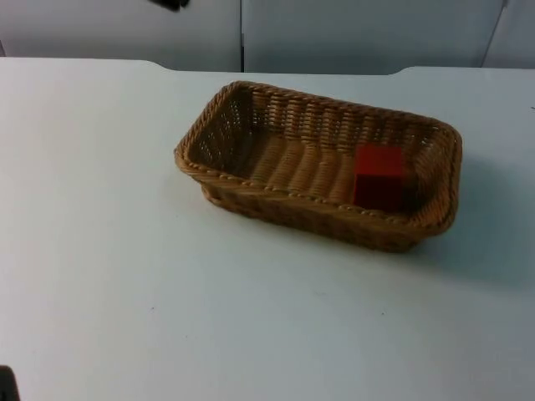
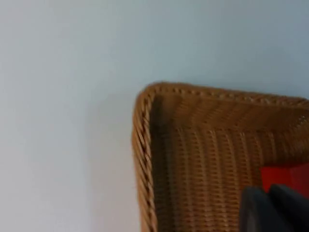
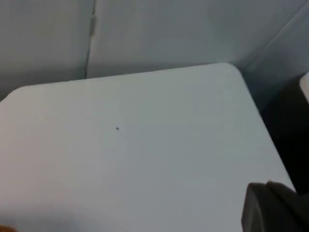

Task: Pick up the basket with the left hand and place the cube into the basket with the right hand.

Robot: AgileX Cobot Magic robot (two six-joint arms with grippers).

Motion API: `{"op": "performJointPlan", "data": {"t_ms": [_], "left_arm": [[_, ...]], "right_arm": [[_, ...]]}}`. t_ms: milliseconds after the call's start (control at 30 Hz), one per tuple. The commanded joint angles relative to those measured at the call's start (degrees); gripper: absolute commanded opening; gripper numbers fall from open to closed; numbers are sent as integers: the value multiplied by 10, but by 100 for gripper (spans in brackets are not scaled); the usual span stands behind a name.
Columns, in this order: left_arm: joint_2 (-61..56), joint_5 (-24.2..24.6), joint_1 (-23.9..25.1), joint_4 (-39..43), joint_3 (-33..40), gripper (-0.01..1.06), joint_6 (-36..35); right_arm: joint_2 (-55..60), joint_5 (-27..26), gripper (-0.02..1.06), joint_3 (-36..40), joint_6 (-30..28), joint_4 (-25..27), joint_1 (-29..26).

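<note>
The left gripper (image 2: pixel 273 210) looks down at one corner of the basket (image 2: pixel 142 145). Its black tip shows in front of the basket's woven floor, just beside the red cube (image 2: pixel 285 176). The tip is not touching the rim. This gripper is nearly closed.

From the top view, a small black piece (image 1: pixel 171 4) pokes in at about 11 o'clock, well apart from the basket. The white worktop (image 1: pixel 125 276) is bare on its 9 o'clock side.

The basket (image 1: pixel 188 159) is brown and woven, long and low. It sits flat on the worktop, a little toward 2 o'clock from the middle. Its long side runs from about 10 o'clock to about 4 o'clock. No gripper holds it.

The cube (image 1: pixel 379 177) lies inside the basket, on the floor at the 3 o'clock end. It is close to the basket's short wall there and well apart from the 9 o'clock end.

The right gripper (image 3: pixel 270 208) looks over a bare part of the worktop (image 3: pixel 145 159), with the grey wall (image 3: pixel 159 34) behind it. It is moving, clear of the basket and the cube. It is closed.
</note>
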Motion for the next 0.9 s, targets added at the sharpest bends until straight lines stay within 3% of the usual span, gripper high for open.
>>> {"op": "performJointPlan", "data": {"t_ms": [0, 133, 300, 433, 533, 700, 733, 867], "left_arm": [[-40, 0, 1, 69, -8, 0, -22], [-73, 1, 3, 115, -8, 0, -32], [-115, 94, 3, 249, -6, 0, -72], [-167, 113, 7, 287, 25, 0, -98], [-220, 97, 12, 287, 68, 0, -98], [-411, -3, 17, 289, 244, 0, -94], [-411, -3, 17, 289, 244, 0, -94], [-580, -69, 17, 289, 403, 0, -85]], "right_arm": [[-26, 0, 0, -3, 29, -43, -4], [-56, 0, 0, -3, 46, -52, -4], [-117, 0, 0, -3, 45, -55, -4], [-171, 0, 0, 2, 45, -44, -4], [-216, 0, 0, 24, 55, -39, -4], [-353, 0, 0, 157, 87, -39, -4], [-353, 0, 0, 157, 87, -39, -4], [-461, -20, 0, 337, 124, -39, -4]]}}
